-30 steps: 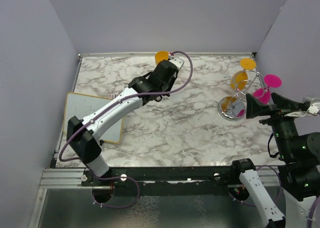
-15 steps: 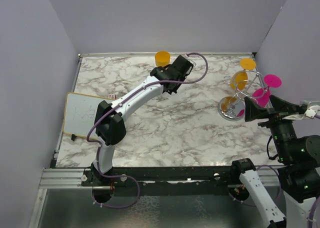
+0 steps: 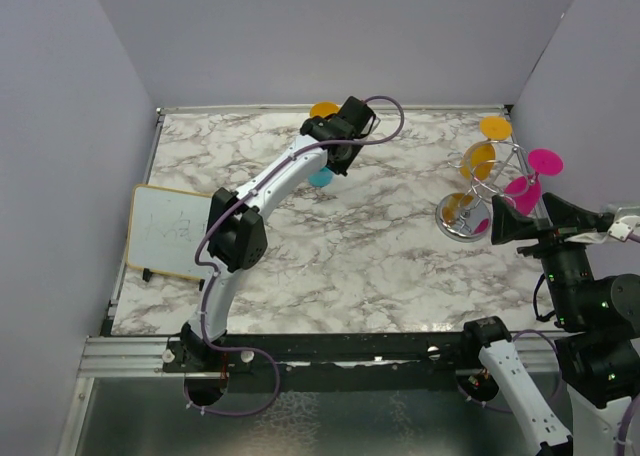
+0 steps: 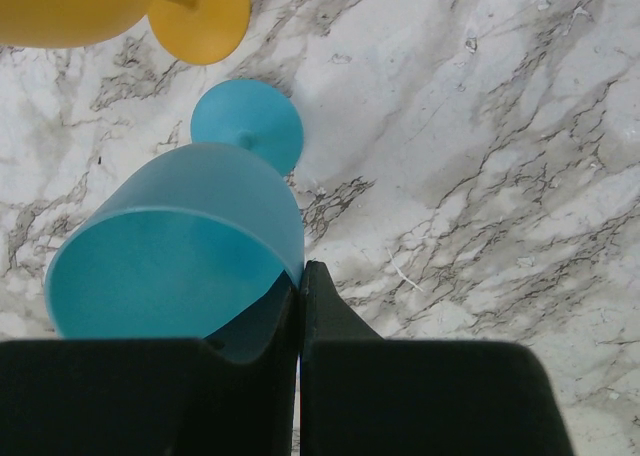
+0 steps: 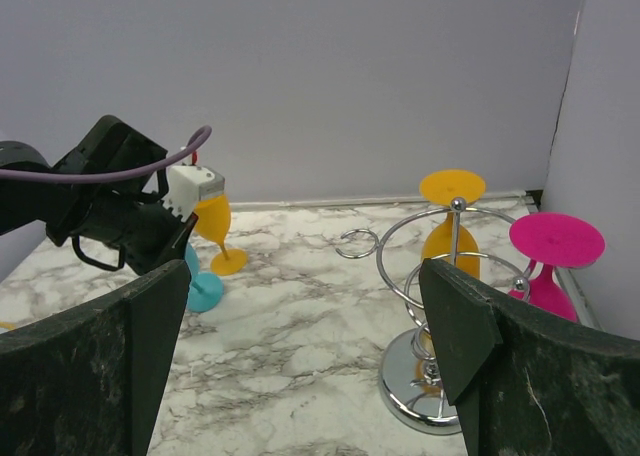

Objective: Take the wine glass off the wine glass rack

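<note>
Wine glass (image 4: 180,246) in blue, well apart from the wine glass rack (image 5: 408,368), we pinch by its rim with our left gripper (image 4: 300,306) to stand it beside the orange glass (image 4: 200,16); our right gripper (image 5: 305,276) gapes.

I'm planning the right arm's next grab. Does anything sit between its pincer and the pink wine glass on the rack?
Yes, the rack's chrome wire loops do: the open right pincer faces the pink wine glass on the rack, with those loops between.
</note>
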